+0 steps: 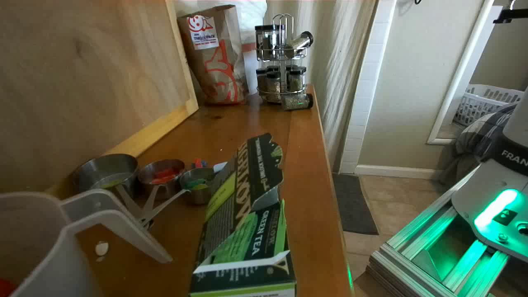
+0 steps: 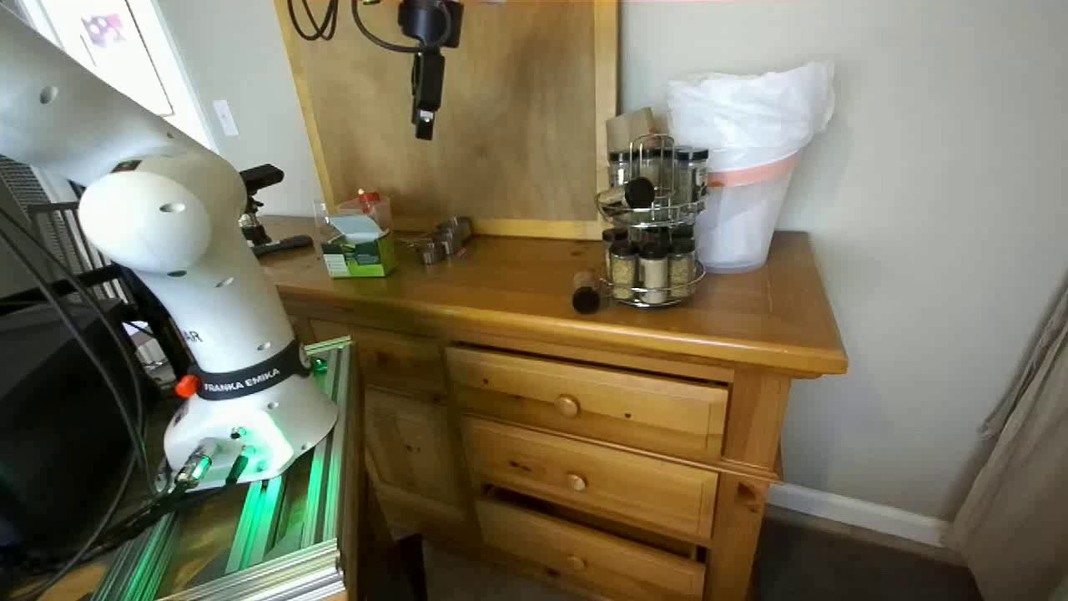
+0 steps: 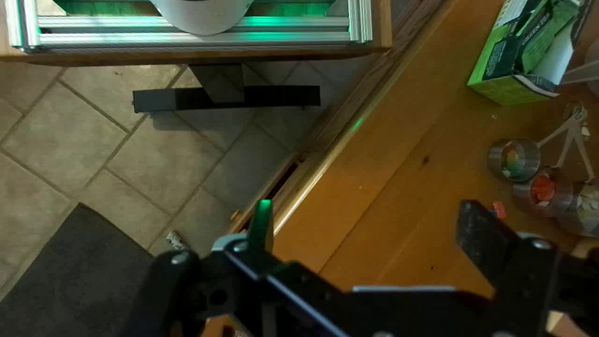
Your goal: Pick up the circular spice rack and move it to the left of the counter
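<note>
The circular spice rack (image 1: 283,72) is a two-tier wire carousel holding several black-lidded jars. It stands upright on the wooden counter (image 2: 501,280), near its right end in an exterior view (image 2: 653,224). One jar (image 2: 627,194) leans out sideways on the upper tier. Another jar (image 2: 586,294) lies on the counter beside the rack's base and shows in both exterior views (image 1: 297,102). My gripper (image 2: 424,125) hangs high above the counter, left of the rack and apart from it. In the wrist view the fingers (image 3: 365,206) are wide apart with nothing between them. The rack is not clearly visible there.
A green tea box (image 2: 359,255), metal measuring cups (image 1: 163,177) and a clear plastic pitcher (image 1: 41,243) stand on the counter. A paper bag (image 1: 220,70) and a lined white bin (image 2: 738,221) are beside the rack. A wooden board (image 2: 517,125) stands behind.
</note>
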Controlling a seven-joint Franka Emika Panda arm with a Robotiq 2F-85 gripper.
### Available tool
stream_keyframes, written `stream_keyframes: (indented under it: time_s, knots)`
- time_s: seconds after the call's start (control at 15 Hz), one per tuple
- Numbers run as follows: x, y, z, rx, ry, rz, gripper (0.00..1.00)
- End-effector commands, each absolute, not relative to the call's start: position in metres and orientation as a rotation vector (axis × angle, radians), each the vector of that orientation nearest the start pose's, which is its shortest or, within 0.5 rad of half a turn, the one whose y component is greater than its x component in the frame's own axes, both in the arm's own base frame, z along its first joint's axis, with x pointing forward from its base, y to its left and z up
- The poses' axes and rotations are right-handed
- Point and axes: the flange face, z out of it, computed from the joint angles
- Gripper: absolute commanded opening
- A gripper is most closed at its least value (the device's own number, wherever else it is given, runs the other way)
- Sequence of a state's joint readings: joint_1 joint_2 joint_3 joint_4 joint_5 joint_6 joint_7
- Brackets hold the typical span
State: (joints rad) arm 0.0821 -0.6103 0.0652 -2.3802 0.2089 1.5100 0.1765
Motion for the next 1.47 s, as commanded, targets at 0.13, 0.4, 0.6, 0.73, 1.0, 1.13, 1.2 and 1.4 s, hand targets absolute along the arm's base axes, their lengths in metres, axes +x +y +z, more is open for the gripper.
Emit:
stream_keyframes:
  time_s: [0.13,0.4,0.6,0.73,1.0,1.13,1.2,1.4]
  knots:
    - [0.330,0.075,0.520,-2.981,0.090,0.426,1.00]
    - [0.330,0.075,0.520,-2.981,0.090,0.426,1.00]
    - [0.354,0.062,0.537,-3.003,0.126,0.204,1.00]
    - [0.379,0.054,0.555,-3.054,0.117,-0.001,1.00]
    - [0.430,0.044,0.582,-3.130,0.051,-0.241,1.00]
    - [0.455,0.047,0.589,-3.160,0.017,-0.276,1.00]
    - [0.470,0.047,0.589,-3.164,0.007,-0.244,1.00]
    - [0.510,0.038,0.584,-3.175,0.051,-0.186,1.00]
